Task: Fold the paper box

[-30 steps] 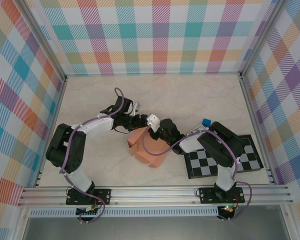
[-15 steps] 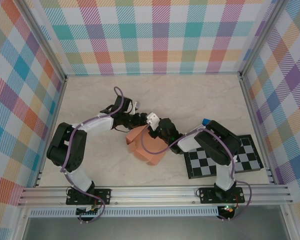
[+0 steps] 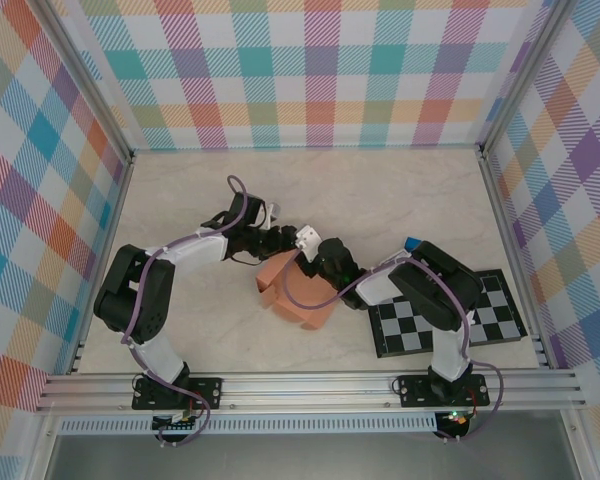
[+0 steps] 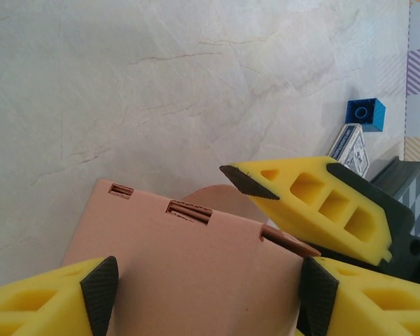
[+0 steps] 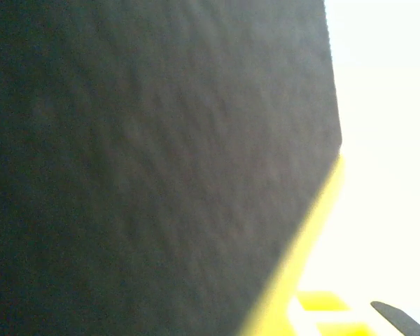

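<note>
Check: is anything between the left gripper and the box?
Nothing visible. The left gripper has its fingers flanking the box panel directly; a right finger sits at the panel's far edge, not between them.

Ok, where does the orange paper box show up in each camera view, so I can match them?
Top external: the paper box sits just below the picture's centre.
Left wrist: the box takes the lower middle, its slotted edge uppermost.
Right wrist: a dark, blurred surface close to the lens; cannot tell what it is.
Shared landmark: the blue block, up and to the right of the box in both.
</note>
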Robot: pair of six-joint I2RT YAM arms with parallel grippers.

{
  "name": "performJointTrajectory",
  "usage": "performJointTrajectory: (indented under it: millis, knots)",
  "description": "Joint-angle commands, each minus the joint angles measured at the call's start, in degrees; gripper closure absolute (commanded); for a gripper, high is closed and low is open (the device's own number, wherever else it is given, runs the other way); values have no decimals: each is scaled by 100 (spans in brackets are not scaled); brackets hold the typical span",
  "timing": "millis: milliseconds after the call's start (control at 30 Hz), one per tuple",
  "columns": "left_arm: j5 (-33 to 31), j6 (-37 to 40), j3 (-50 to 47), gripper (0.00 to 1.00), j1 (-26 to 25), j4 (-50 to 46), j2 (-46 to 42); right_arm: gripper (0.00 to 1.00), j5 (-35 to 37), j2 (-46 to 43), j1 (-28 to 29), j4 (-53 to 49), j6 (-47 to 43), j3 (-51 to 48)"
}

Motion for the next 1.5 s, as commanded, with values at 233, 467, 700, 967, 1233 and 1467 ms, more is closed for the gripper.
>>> performJointTrajectory:
  millis: [233,467,700,967,1233,1467]
  knots:
    - [89,51,-60,30,-94,-547,167,58,-1023,52,-280,-855,-1,-133]
    - [143,-15,-25,30,-90,-519,208,59,-1131,468,-293,-849,95,287]
    - [265,-224,-75,31,-93,-348,280,67,-650,566,-219,-645,273,252]
    - [364,-725,-224,31,-89,94,342,86,10,617,-63,-665,169,295]
    - [213,-899,-271,31,-89,177,314,71,51,523,-54,-441,177,129]
    - [77,-651,-83,27,-17,-130,183,53,-772,-101,-171,-371,162,-342]
